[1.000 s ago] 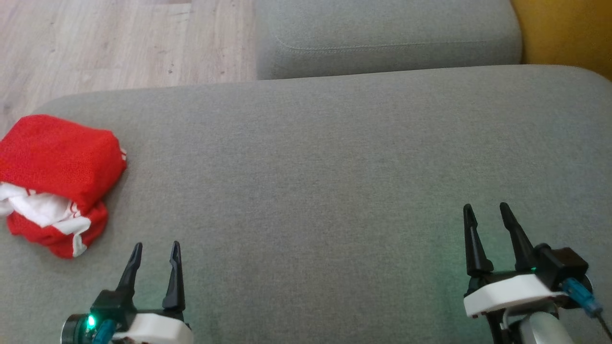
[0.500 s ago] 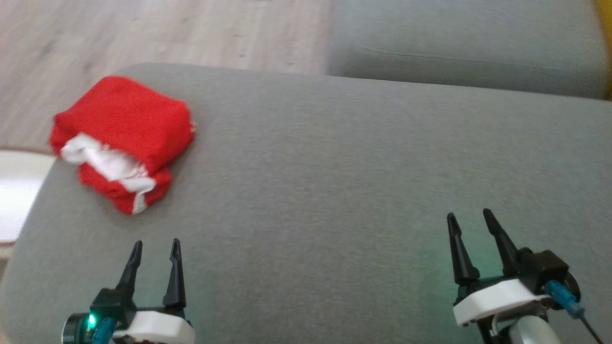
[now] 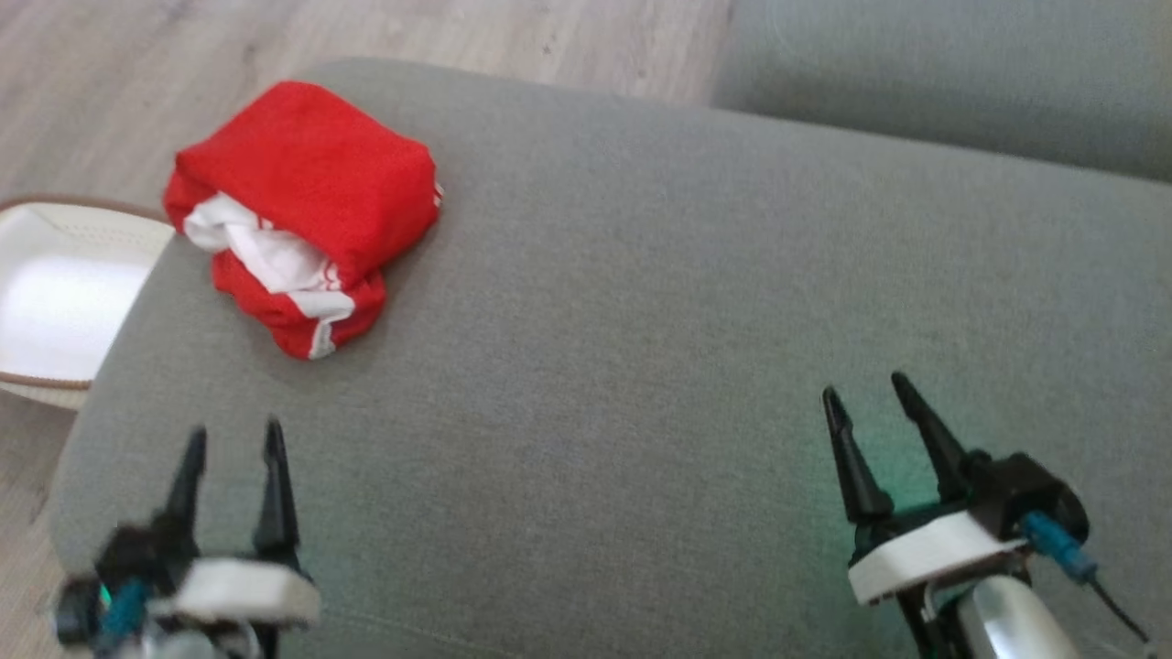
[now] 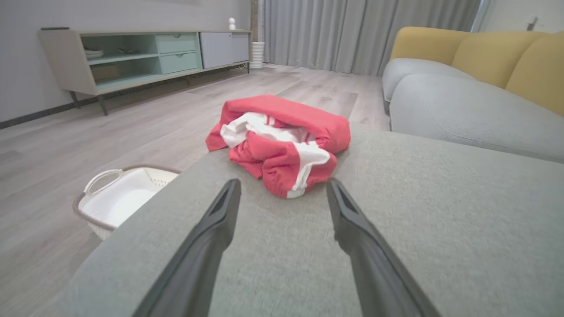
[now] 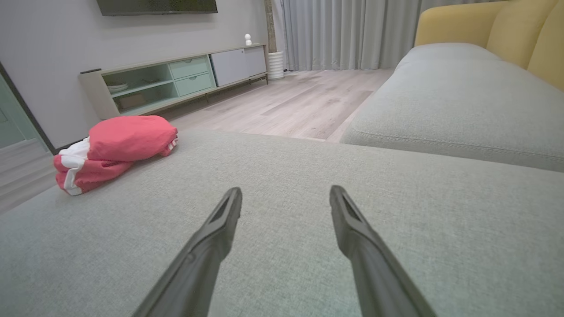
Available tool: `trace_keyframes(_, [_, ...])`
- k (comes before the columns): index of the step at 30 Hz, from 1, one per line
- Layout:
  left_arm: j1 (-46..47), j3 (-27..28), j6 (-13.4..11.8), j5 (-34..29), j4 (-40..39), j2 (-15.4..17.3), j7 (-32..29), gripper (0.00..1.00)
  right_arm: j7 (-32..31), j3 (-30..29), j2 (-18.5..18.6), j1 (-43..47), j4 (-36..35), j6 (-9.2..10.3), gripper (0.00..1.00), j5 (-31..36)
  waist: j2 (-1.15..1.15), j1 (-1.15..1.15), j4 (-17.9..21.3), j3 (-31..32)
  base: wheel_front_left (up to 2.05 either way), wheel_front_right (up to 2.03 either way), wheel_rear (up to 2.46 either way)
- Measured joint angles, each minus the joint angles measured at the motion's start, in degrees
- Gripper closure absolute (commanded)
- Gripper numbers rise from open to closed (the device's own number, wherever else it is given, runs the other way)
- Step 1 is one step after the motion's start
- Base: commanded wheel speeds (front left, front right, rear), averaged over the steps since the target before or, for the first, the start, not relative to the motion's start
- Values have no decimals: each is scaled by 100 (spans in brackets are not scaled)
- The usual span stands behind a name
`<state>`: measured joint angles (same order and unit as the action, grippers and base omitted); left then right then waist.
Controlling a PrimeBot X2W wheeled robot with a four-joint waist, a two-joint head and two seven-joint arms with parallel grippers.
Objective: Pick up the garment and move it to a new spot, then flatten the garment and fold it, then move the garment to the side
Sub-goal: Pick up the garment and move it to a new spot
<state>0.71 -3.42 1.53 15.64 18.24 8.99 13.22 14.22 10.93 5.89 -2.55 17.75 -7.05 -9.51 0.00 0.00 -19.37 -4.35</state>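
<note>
A white basket is sitting on the floor beside the left edge of a grey sofa cushion. A bundled red-and-white garment is lying near the cushion's far left corner. The left claw is hovering over the near left corner, fingers spread, empty. The right claw, equally spread and empty, is hovering toward the near right edge.

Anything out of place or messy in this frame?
Only the red garment: it sits as a loose bundle at the left edge of the grey cushion, white fabric poking out, with a white basket on the floor alongside. Nothing looks damaged.
</note>
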Motion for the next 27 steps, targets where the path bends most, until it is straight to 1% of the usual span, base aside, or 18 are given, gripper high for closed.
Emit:
trace_keyframes(4, [699, 37, 76, 19, -138, 383, -546, 0, 1, 73, 149, -216, -207, 0, 0, 11, 0, 0, 122, -358, 0, 0, 0])
trace_keyframes(7, [1596, 85, 109, 1, -12, 732, -1209, 0, 1, 164, 307, -430, -405, 0, 0, 58, 0, 1, 217, -699, 0, 0, 0])
trace_keyframes(9, [2249, 110, 159, 5, 192, 847, -1581, 0, 9, 208, 415, -582, -541, 0, 0, 59, 0, 1, 283, -946, 0, 0, 0])
trace_keyframes(11, [2879, 102, 219, 52, 483, 934, -1907, 0, 10, 249, 542, -720, -677, 0, 0, 70, 0, 2, 354, -1208, 0, 0, 0])
trace_keyframes(13, [3437, 93, 216, 33, 839, 1022, -2134, 0, 8, 281, 662, -806, -823, 0, 0, 83, 0, 2, 432, -1465, 0, 0, 0])
trace_keyframes(15, [3909, 97, 131, -19, 1240, 1116, -2301, 0, -11, 316, 753, -865, -985, 0, 0, 105, 0, 2, 517, -1706, 0, 0, 0])
trace_keyframes(17, [4283, 55, 116, -133, 1657, 1234, -2508, 0, -33, 343, 804, -900, -1157, 0, 0, 110, 0, 3, 619, -1924, 0, 0, 0])
trace_keyframes(19, [4552, 8, 86, -203, 2029, 1308, -2644, 0, -81, 375, 850, -904, -1332, 0, 0, 111, 0, 3, 738, -2107, 0, 0, 0])
trace_keyframes(20, [4771, -51, 26, -276, 2427, 1366, -2873, 0, -166, 378, 903, -901, -1502, 0, 0, 110, 0, 3, 868, -2255, 0, 0, 0])
trace_keyframes(21, [4860, -80, -23, -333, 2614, 1385, -2985, 0, -178, 376, 929, -898, -1583, 0, 0, 110, 0, 2, 926, -2318, 0, 0, 0])
trace_keyframes(23, [5002, -145, -66, -416, 2938, 1425, -3262, 0, -244, 371, 955, -895, -1746, 0, 0, 110, 0, 2, 1038, -2422, 0, 0, 0])
trace_keyframes(26, [5135, -204, -87, -421, 3166, 1444, -3443, 0, -303, 353, 955, -875, -1894, 0, 0, 110, 0, 1, 1125, -2502, 0, 0, 0])
trace_keyframes(27, [5220, -213, -88, -422, 3244, 1447, -3500, 38, -322, 332, 956, -857, -1957, 0, 0, 110, 0, 1, 1154, -2538, 0, 0, 0])
